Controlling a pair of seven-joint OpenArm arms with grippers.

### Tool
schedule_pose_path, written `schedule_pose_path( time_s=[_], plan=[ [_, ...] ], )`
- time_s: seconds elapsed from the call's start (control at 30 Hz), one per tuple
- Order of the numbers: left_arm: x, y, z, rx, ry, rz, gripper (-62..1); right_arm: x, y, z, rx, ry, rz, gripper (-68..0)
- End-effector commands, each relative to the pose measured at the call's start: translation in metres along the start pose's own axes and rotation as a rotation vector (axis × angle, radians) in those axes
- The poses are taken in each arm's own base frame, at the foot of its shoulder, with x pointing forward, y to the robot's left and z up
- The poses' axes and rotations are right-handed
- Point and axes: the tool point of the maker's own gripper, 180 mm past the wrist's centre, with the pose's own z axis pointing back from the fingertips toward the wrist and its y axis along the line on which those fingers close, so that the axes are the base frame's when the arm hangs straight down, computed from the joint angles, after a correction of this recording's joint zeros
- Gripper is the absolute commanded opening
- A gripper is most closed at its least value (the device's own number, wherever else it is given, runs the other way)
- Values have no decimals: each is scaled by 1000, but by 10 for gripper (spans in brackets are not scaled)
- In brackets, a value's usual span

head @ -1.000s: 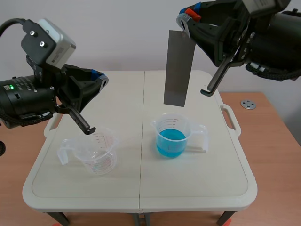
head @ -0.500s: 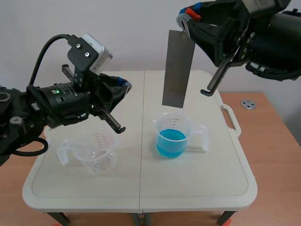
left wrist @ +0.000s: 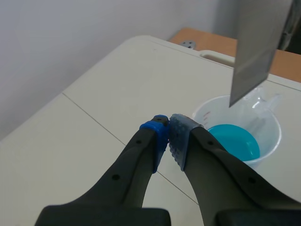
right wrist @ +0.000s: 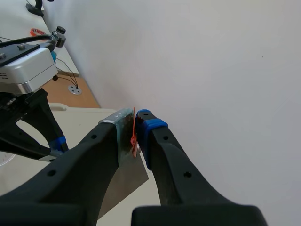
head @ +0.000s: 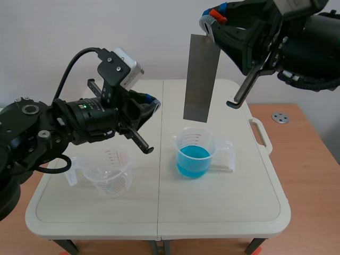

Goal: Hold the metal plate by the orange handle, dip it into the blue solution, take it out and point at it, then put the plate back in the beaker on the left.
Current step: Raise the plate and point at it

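1. Holding at upper centre: right gripper [head: 213,20] clamps the metal plate [head: 202,79], clear above the blue solution [head: 193,155].
2. Left gripper [head: 150,102], closed and empty, has swung from frame left toward centre.
3. We judge pointing underway; return to left beaker [head: 109,172] pending.

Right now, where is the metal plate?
In the scene view the metal plate hangs from the right gripper, right of centre, above the blue-solution beaker and clear of it.

2 black arms [head: 50,125]; blue-padded tools [left wrist: 168,126]; white camera box [head: 125,68].
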Motion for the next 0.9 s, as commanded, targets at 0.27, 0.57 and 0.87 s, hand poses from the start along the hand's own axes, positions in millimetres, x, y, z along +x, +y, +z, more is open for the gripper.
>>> schedule_pose_path(
  time_s=[0.27,0.57,0.87],
  plan=[
    [16,-5,-2,-40,-46,-9,-561,12,-5,0,-4,-36,18,-664],
    [14,-5,-2,-44,-37,-22,-561,12,-5,0,-4,-36,18,-664],
    [13,-5,-2,-43,-34,-28,-561,12,-5,0,-4,-36,18,-664]
  ],
)
